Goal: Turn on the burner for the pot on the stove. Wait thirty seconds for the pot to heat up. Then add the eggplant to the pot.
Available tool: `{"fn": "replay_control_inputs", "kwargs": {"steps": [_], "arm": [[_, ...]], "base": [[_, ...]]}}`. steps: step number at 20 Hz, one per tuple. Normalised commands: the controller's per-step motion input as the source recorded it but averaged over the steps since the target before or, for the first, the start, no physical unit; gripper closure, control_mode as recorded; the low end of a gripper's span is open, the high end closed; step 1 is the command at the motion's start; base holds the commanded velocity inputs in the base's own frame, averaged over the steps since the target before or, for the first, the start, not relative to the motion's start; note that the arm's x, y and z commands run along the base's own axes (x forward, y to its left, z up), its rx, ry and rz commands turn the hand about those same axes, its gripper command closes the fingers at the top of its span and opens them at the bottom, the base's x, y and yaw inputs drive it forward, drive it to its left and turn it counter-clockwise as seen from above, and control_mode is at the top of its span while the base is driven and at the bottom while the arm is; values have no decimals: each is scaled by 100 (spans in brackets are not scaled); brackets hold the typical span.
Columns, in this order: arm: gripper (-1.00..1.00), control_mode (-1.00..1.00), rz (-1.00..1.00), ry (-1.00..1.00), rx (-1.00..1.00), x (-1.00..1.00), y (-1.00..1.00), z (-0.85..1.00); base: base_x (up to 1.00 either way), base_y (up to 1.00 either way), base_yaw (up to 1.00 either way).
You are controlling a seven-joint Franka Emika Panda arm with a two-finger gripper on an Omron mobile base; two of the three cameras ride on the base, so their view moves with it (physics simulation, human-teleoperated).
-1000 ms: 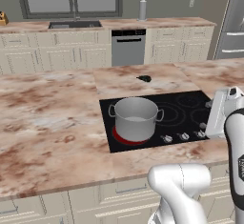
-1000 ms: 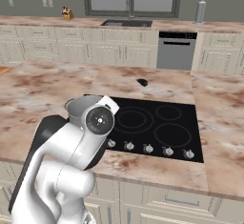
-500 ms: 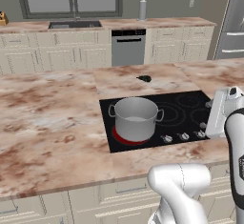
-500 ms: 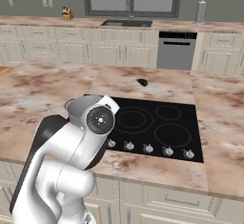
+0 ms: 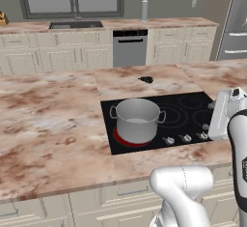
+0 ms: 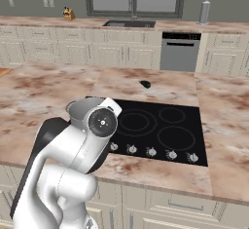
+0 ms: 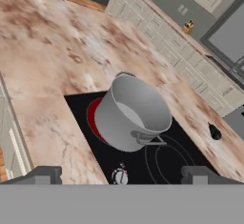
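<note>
The grey steel pot (image 5: 137, 120) stands lidless on the front left burner (image 5: 124, 142), which glows red around its base, on the black glass stove (image 5: 193, 104). From the hand view I look down on the pot (image 7: 134, 113), the red burner (image 7: 94, 123) and a silver knob (image 7: 119, 176). My gripper (image 7: 121, 174) hangs well above the stove's front edge, open, with nothing between its wide-set tips. The small dark eggplant (image 5: 146, 79) lies on the counter behind the stove, and it shows again in the other views (image 6: 145, 84) (image 7: 215, 132).
A row of silver knobs (image 6: 151, 151) runs along the stove's (image 6: 165, 125) front edge. My own white arm covers most of the pot in the right base view. Marble counter (image 5: 53, 120) spreads to the left. A sink (image 5: 75, 25) and dishwasher (image 5: 129, 48) line the back wall.
</note>
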Motion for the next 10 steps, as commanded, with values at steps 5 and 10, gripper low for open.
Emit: {"fn": "replay_control_inputs", "kwargs": {"steps": [5,10], "arm": [[-100,-100,0,0,0,0,0,0],[-100,-100,0,0,0,0,0,0]], "base": [[0,0,0],[0,0,0]]}}
